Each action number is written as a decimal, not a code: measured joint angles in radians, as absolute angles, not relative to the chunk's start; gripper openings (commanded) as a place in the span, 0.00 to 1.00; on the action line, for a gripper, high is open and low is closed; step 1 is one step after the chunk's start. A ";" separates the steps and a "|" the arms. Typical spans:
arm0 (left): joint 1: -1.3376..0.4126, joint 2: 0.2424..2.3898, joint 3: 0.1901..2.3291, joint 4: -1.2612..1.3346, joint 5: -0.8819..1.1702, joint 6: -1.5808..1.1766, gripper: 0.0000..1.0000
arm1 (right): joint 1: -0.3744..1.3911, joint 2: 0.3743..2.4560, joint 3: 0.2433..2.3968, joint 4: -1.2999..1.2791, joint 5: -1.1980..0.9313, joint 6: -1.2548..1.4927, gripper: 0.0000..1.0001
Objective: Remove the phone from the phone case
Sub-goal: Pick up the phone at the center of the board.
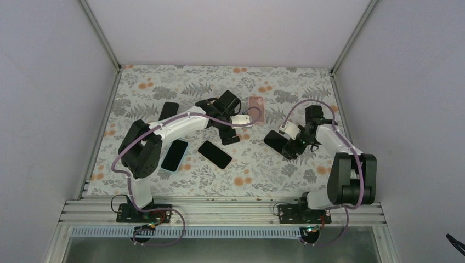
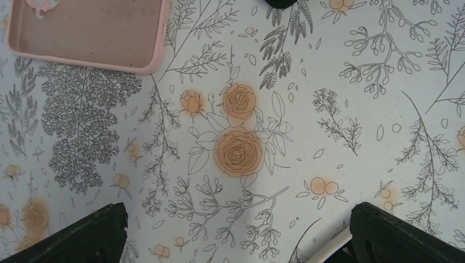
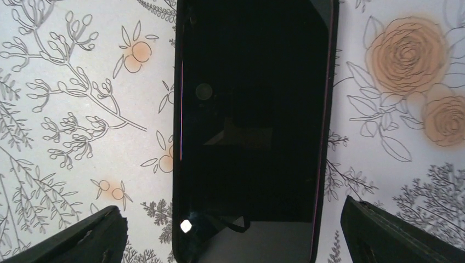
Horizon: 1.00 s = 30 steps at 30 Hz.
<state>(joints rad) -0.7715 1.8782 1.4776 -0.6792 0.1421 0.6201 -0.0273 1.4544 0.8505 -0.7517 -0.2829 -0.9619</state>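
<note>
The pink phone case (image 2: 88,33) lies empty on the floral cloth with its inside facing up, seen in the overhead view as the same case (image 1: 256,108) at the table's middle back. My left gripper (image 2: 236,233) hovers open just in front of it over bare cloth, also visible from overhead (image 1: 230,134). A black phone (image 3: 252,126) lies flat, screen up, to the right of the case. My right gripper (image 3: 233,235) is open right above its near end, with a finger on either side and not touching it. The overhead view shows this phone (image 1: 274,139) under the right gripper (image 1: 293,147).
Three more dark phones lie left of centre on the cloth: one at the back left (image 1: 169,111), one in a light blue case (image 1: 174,155), and one in the middle (image 1: 215,154). Grey walls close in the table on three sides.
</note>
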 measured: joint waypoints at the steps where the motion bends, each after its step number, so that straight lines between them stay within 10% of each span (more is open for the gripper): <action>1: -0.772 1.878 1.477 -0.680 0.142 0.619 1.00 | -0.027 1.469 0.850 -0.747 -0.283 -0.965 1.00; 20: -0.747 1.980 1.587 -0.748 0.161 0.617 1.00 | -0.027 1.595 0.835 -0.643 -0.242 -0.984 0.99; 30: -0.742 2.035 1.695 -0.817 0.252 0.610 1.00 | -0.027 1.594 0.828 -0.621 -0.235 -1.000 0.71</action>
<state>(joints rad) -0.7418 2.0354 1.6947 -0.8173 0.2516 0.6102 -0.0273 1.5944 0.8280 -0.6209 -0.2352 -1.0004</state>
